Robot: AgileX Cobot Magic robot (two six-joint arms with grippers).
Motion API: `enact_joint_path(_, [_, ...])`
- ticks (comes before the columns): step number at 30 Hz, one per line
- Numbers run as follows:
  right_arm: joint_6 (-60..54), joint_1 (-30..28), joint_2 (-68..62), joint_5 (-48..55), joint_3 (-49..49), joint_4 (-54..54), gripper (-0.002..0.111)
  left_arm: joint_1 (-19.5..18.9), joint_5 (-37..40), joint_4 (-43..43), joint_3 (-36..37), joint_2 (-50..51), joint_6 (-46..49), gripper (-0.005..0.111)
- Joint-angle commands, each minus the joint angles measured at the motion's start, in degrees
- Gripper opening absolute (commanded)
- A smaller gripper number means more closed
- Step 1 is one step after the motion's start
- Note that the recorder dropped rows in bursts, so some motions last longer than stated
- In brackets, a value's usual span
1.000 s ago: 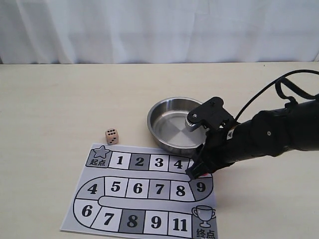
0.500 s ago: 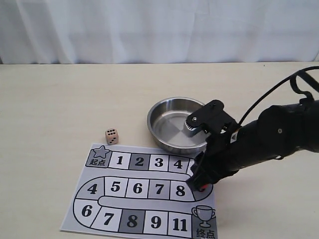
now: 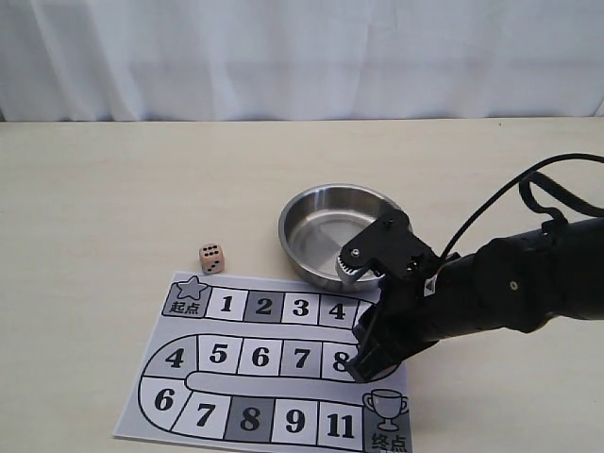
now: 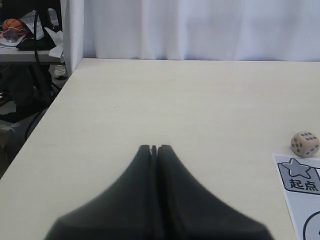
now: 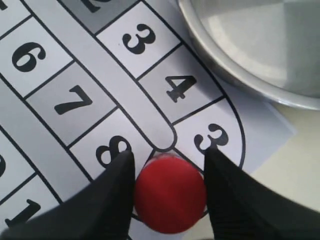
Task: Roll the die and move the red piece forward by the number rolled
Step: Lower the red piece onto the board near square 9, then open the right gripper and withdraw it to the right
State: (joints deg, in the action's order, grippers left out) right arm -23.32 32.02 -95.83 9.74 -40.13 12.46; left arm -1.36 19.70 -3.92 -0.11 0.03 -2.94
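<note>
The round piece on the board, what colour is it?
The piece is solid red; the right wrist view shows it best.

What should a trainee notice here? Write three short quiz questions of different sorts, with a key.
1. True or false: the small tan wooden die lies inside the round steel bowl.
2. Which gripper has the small red cylinder piece between its fingers? A. left B. right C. neither
3. Fill in: the left gripper has its jaws ___.

Key
1. False: it lies on the table beside the board's star square.
2. B: the right gripper.
3. shut
</note>
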Motion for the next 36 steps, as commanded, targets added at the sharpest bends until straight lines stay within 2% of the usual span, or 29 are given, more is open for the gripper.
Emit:
enact_joint_path(1, [0.6, 0.0, -0.4, -0.4, 0.5, 0.0, 0.032, 0.0, -0.8, 0.1, 0.1, 0.0, -0.3, 0.0])
enact_joint_path(5, [2.3, 0.0, -0.4, -0.6, 0.4, 0.2, 0.055, 0.0, -0.8, 0.1, 0.1, 0.0, -0.3, 0.0])
enact_joint_path(8, [3.6, 0.0, 0.4, -1.2, 0.1, 0.2, 0.062, 0.0, -0.8, 0.1, 0.1, 0.0, -0.3, 0.0])
enact_joint_path(16, [7.8, -0.2, 5.6, -3.8, 0.1, 0.2, 0.063, 0.0, -0.8, 0.1, 0.1, 0.0, -0.3, 0.0])
enact_joint_path(20, [17.8, -3.2, 8.2, -5.5, -0.8, 0.2, 0.048, 0.0, -0.8, 0.1, 0.1, 0.0, -0.3, 0.0])
enact_joint_path(23, [20.1, -6.9, 9.4, -2.2, -2.5, 0.2, 0.032, 0.0, -0.8, 0.1, 0.1, 0.0, -0.3, 0.0])
enact_joint_path(26, [20.1, -11.6, 9.8, 2.7, -4.7, 0.2, 0.021, 0.0, -0.8, 0.1, 0.1, 0.0, -0.3, 0.0])
enact_joint_path(31, [19.6, -19.4, 9.8, 13.7, -10.2, -0.7, 0.012, 0.0, -0.8, 0.1, 0.1, 0.0, -0.3, 0.0])
enact_joint_path(36, [19.6, -26.0, 9.8, 22.4, -14.7, -3.1, 0.011, 0.0, -0.8, 0.1, 0.1, 0.0, -0.3, 0.0])
